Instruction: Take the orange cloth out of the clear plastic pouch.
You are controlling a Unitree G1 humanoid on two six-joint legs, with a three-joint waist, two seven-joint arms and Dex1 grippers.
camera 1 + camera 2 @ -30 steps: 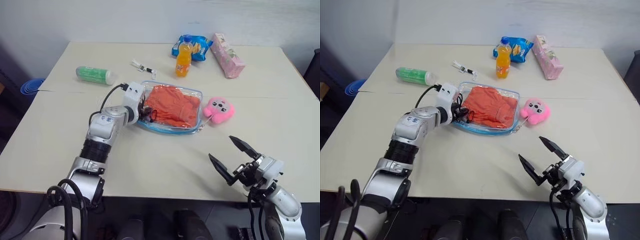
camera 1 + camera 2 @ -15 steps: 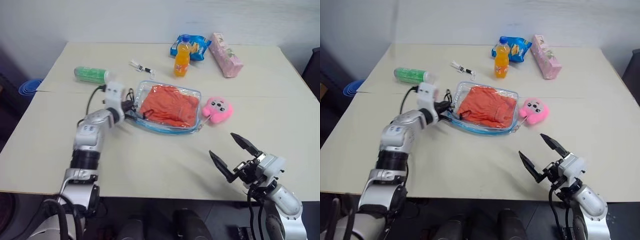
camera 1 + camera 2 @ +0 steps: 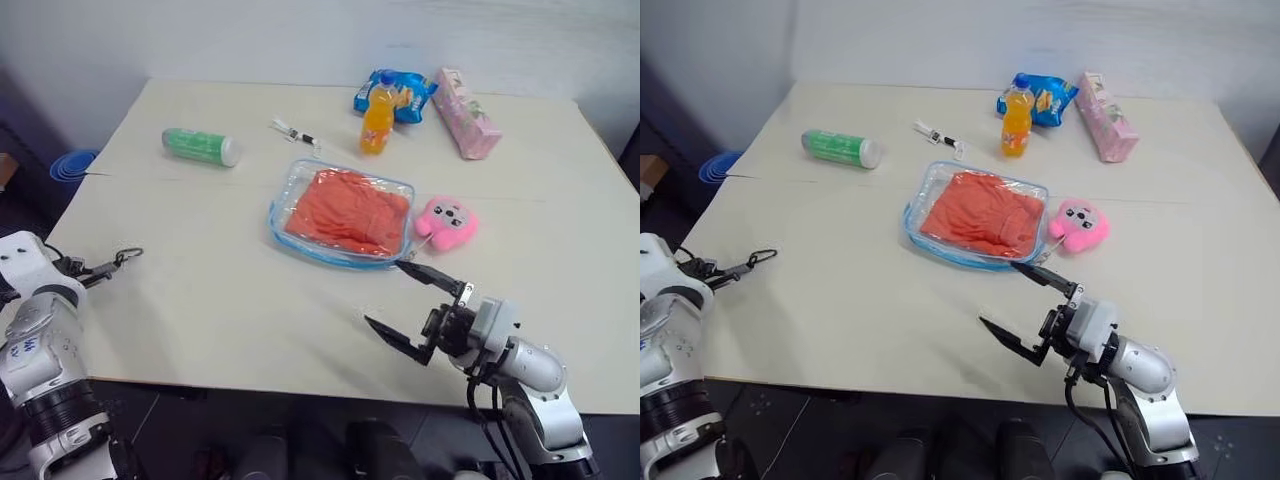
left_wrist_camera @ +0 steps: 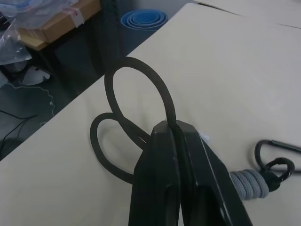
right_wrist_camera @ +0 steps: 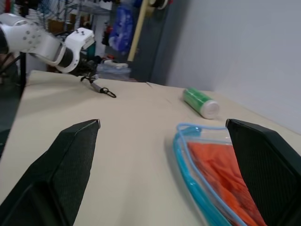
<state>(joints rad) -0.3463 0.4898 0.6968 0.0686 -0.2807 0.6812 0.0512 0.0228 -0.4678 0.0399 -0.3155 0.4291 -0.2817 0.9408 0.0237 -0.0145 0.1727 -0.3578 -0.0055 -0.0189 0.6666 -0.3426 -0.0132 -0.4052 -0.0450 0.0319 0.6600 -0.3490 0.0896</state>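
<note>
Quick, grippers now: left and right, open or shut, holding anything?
Left gripper: shut on a black cord loop with a carabiner.
Right gripper: open, holding nothing, near the clear plastic pouch.

Lying flat on the beige table, just above and right of frame centre in the left eye view: clear plastic pouch (image 3: 341,213), rectangular with rounded corners, see-through, light-blue edging, long axis tilted down toward the right. Inside it, orange cloth (image 3: 350,211), bright orange, soft and wrinkled in shallow folds, filling most of the interior and fully enclosed, a strip of empty clear plastic left along the pouch's left end. Blue rim curved and slightly raised at the near corner in the right wrist view.
</note>
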